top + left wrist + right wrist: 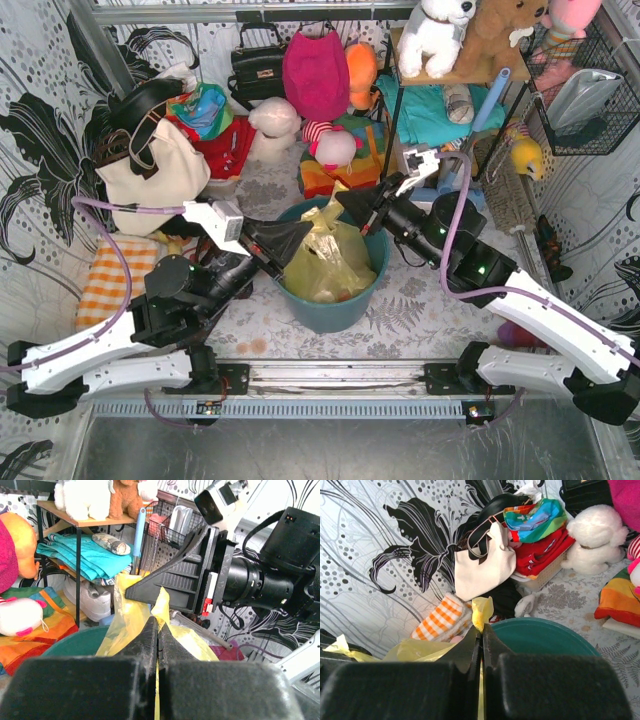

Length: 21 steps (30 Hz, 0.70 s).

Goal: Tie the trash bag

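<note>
The yellow-green trash bag [330, 258] sits in the teal round bin [335, 308] at the table's middle, with its top flaps pulled up. My left gripper [306, 232] is shut on a flap of the bag from the left; the flap [131, 611] shows pinched between its jaws in the left wrist view. My right gripper [345, 200] is shut on another flap from the right; a yellow tip [483, 611] sticks out above its closed jaws in the right wrist view. The two grippers sit close together above the bin.
A white tote bag [150, 170] stands at the back left, with an orange checked cloth [115, 278] near it. Plush toys and clothes [318, 75] crowd the back. A shelf [450, 80] with teal cloth stands at the back right. A wire basket [585, 90] hangs on the right.
</note>
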Motion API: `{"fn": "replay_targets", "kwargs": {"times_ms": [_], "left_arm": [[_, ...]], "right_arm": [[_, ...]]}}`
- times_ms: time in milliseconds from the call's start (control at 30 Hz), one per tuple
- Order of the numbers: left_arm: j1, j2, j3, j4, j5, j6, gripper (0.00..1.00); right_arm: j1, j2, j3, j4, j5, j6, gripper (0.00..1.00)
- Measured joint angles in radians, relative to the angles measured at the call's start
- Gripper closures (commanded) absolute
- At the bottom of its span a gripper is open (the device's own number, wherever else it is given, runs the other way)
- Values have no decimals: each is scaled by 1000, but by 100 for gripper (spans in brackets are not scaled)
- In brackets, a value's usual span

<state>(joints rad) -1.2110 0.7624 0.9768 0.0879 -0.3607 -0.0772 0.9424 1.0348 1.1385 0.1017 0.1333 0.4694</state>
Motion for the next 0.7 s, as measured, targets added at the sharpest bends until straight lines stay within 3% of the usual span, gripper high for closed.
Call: {"fn": "replay_targets", "kwargs": {"times_ms": [200,467,700], "left_arm": [[0,-20,-15,79,27,3,100],[0,63,94,102,246,20,100],[0,137,140,82,328,38,100]], "right_arm": [[0,-19,-16,14,32,20,100],[0,-6,-11,75,-23,12,100],[0,91,122,78,-104,-14,100]]}}
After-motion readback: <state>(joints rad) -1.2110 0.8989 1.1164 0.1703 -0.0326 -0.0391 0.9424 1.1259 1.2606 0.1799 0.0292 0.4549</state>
